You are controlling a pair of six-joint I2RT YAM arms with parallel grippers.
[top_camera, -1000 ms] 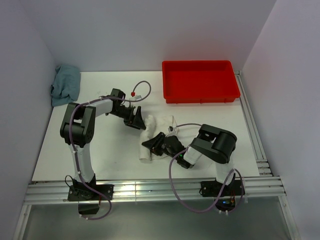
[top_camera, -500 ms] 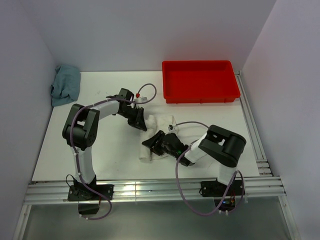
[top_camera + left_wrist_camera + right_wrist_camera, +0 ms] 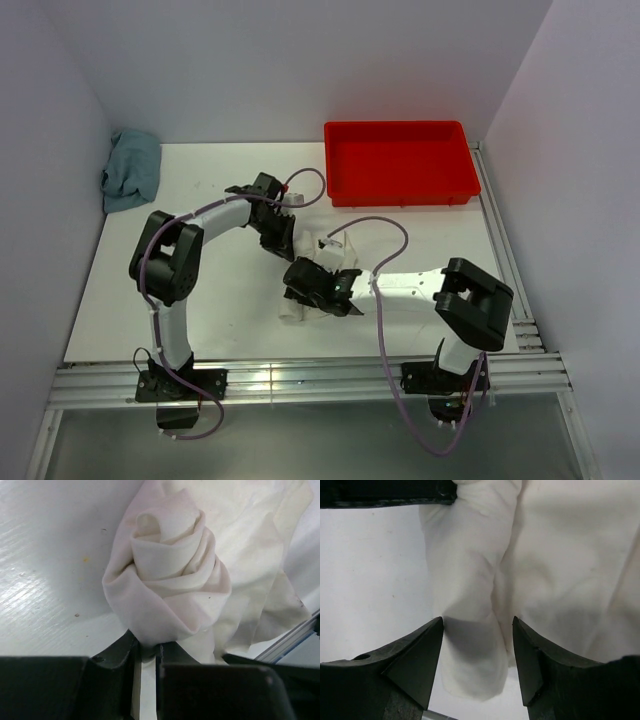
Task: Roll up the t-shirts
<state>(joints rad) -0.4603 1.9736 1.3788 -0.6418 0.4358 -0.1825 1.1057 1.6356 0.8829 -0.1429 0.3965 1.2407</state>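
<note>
right gripper (image 3: 477, 620): closest to the bases. Pincer is released, with the jaws spread wide and straddling the near part of the roll. One finger sits right at the roll's outer edge and the other is over the flatter fabric beside it. Doesn't look like it's squeezing anything.
t-shirt (image 3: 170, 575): cream-white and wrinkly, sitting about mid-table. Most of it is wound into a tube running roughly 6 to 12 o'clock, and some loose unrolled cloth spills out toward 3 o'clock.
roll end: the left wrist view looks right at it, and you can see the layers spiralling in.
left gripper (image 3: 147, 647): at the 12 o'clock end of the tube, clenched on a fold of the t-shirt, with a thin strip of cloth pinched between the jaws.
table (image 3: 200, 300): white, with a few tiny specks near the roll.
red tray (image 3: 400, 197): at 1 o'clock from the shirt, along the far edge, well apart from it.
teal cloth (image 3: 130, 170): crumpled in the far-left corner, at 10 o'clock, up against the wall.
</note>
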